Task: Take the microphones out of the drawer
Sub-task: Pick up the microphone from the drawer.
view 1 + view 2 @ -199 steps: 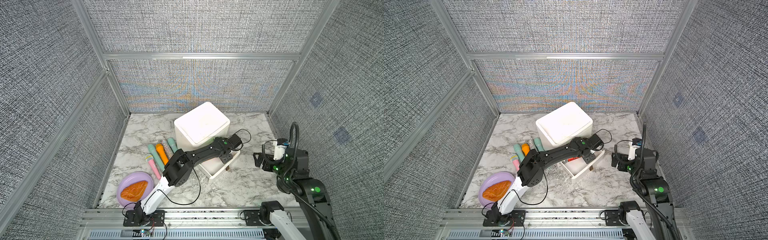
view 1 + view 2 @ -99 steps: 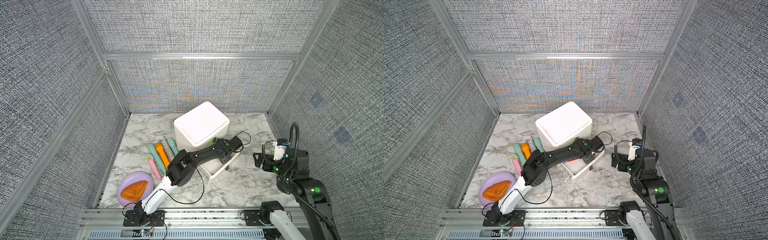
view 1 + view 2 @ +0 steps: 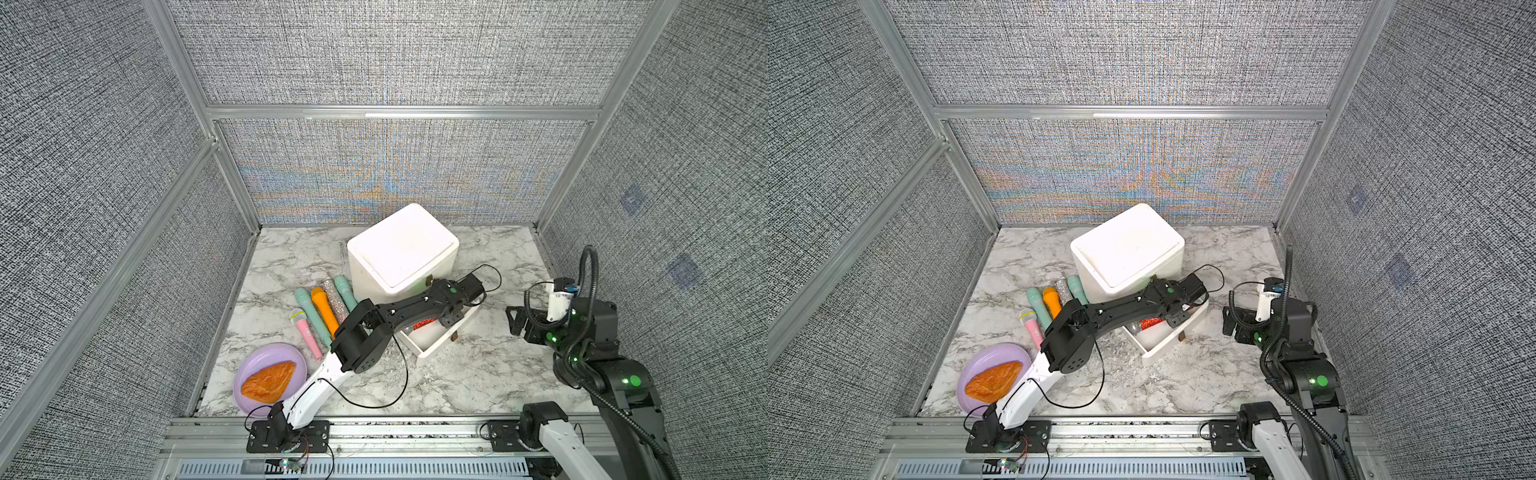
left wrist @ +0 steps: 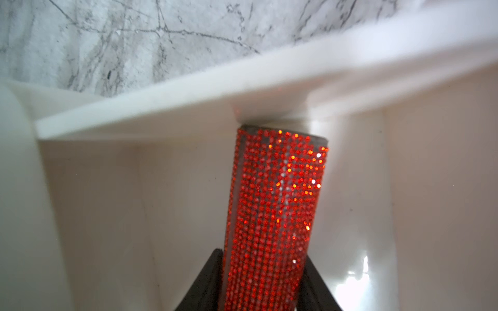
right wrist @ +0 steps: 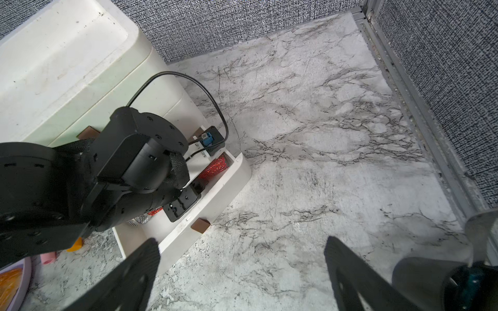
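Note:
The white drawer (image 3: 440, 348) (image 3: 1165, 347) stands pulled out of the white cabinet (image 3: 401, 249). In it lies a red glittering microphone (image 4: 275, 215) (image 3: 424, 322) (image 3: 1151, 323), its far end against the drawer wall and its mesh head partly hidden under my left arm. My left gripper (image 4: 261, 255) (image 3: 451, 318) reaches down into the drawer, and its black fingers (image 4: 213, 269) press both sides of the microphone's handle. My right gripper (image 5: 241, 242) (image 3: 515, 320) hovers open above the marble to the right of the drawer, holding nothing.
Several microphones (image 3: 328, 307) in teal, orange, silver and pink lie side by side on the marble left of the cabinet. A purple plate (image 3: 249, 368) with an orange pastry (image 3: 269, 381) sits at the front left. Grey walls close in the table.
The left gripper's jaws have closed onto the red microphone inside the drawer. The left arm shifted slightly. The right arm has not moved.

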